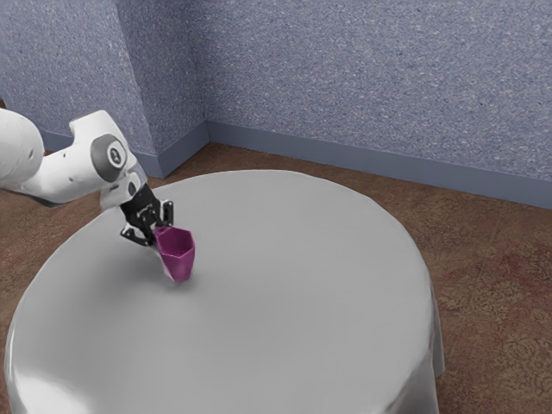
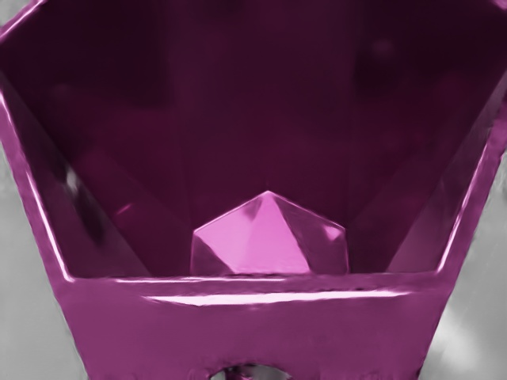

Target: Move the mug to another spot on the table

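A purple faceted mug [image 1: 177,253] stands on the left part of the round grey table [image 1: 293,285], leaning slightly. My gripper [image 1: 153,224] comes down from the exterior view's upper left onto the mug's handle on the arm's side, with its black fingers [image 1: 166,212] closed on that handle. I cannot tell whether the mug's base touches the tabletop or hangs just above it. In the wrist view I look straight into the mug [image 2: 261,158], down to its pale faceted bottom, and the top of its handle opening lies just under my hand.
The grey cloth drapes over the table's rim [image 1: 431,319]. Bare tabletop stretches to the exterior view's right and front of the mug. Brown carpet [image 1: 492,259] and blue walls surround the table.
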{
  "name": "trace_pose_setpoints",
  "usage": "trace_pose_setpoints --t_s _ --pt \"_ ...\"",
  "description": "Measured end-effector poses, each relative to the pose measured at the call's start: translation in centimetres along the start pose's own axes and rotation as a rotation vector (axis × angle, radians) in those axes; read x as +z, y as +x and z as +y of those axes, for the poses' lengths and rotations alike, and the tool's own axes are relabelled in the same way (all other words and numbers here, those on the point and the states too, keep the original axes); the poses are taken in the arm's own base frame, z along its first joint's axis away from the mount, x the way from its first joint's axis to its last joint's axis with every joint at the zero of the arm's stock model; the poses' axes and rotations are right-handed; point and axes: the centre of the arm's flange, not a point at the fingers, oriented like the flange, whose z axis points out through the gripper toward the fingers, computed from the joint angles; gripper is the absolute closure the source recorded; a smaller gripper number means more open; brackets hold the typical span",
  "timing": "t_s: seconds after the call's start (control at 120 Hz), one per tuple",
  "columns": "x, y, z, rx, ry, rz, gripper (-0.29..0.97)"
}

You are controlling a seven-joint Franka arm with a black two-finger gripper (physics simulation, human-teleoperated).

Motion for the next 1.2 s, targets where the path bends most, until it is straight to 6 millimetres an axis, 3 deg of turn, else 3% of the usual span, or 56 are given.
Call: trace_pose_setpoints --t_s 0.258,0.45,1.0,1.2 --pt "-0.9 1.6 -1.4 -0.038 0.095 0.099 0.75" --pt "-1.9 2.6 -3.2 -0.051 0.166 0.151 0.75" --pt "0.5 3.1 -4.1 -0.301 0.248 0.319 0.79" --pt "3.4 2.4 -3.8 -0.413 0.226 0.365 0.79"
